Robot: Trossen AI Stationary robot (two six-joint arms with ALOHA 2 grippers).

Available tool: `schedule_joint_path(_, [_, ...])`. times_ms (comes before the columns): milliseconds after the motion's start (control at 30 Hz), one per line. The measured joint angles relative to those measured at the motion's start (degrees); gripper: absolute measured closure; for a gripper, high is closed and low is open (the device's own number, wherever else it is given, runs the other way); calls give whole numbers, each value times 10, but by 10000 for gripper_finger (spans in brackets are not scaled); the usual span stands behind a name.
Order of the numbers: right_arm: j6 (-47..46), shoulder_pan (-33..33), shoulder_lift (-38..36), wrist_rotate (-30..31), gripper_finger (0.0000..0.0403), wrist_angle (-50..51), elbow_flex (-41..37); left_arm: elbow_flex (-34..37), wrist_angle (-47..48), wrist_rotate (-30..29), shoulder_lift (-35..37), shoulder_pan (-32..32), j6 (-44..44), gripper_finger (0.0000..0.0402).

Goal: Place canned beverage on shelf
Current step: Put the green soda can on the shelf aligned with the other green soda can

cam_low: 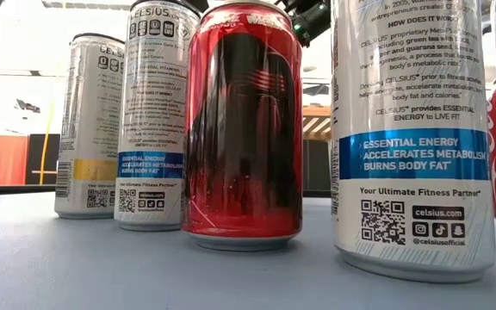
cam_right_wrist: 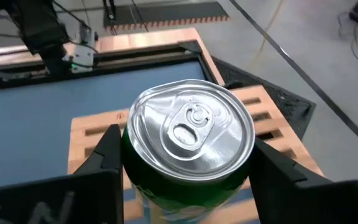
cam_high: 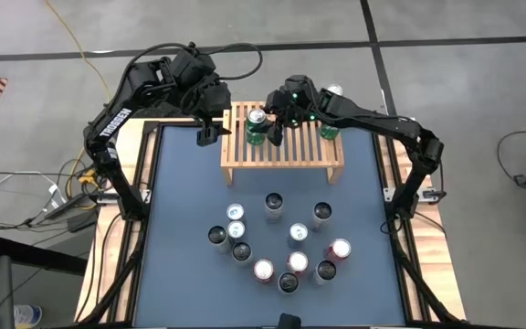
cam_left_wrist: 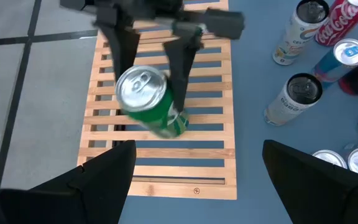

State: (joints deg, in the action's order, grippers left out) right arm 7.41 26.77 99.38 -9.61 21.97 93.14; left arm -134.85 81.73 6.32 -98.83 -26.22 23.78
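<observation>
We found the right gripper (cam_high: 272, 128) pinching a tilted green can (cam_left_wrist: 149, 101) over the shelf (cam_high: 286, 160); release risked toppling it. Left gripper (cam_high: 210, 137) spread, idle.

From my seat the high view is evenly lit from overhead, shadows soft. The low view is blown out behind the cans (cam_low: 244, 129), probably by windows. The green can (cam_left_wrist: 148, 99) smears in the left wrist view; glare on its lid.

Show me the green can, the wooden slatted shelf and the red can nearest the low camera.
Green can (cam_right_wrist: 191, 127): right wrist view, silver lid.
Light-wood slatted shelf (cam_high: 286, 155): high view, a can on its right end.
Red can (cam_low: 244, 129): low view, side wall.
</observation>
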Motion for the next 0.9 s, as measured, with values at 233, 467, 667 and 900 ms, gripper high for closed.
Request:
schedule_joint_path(233, [-22, -10, -85, 20, 202, 47, 0, 0, -1, -12, 0, 0, 10, 65])
schedule_joint_path(467, [-48, -26, -191, 116, 201, 207, -1, 0, -3, -12, 0, 0, 16, 65])
schedule_joint_path(667, [-105, -67, -267, 194, 201, 324, -5, 0, -10, -12, 0, 0, 27, 65])
schedule_joint_path(900, [-193, -127, -356, 269, 201, 320, -112, 0, -25, -12, 0, 0, 28, 65])
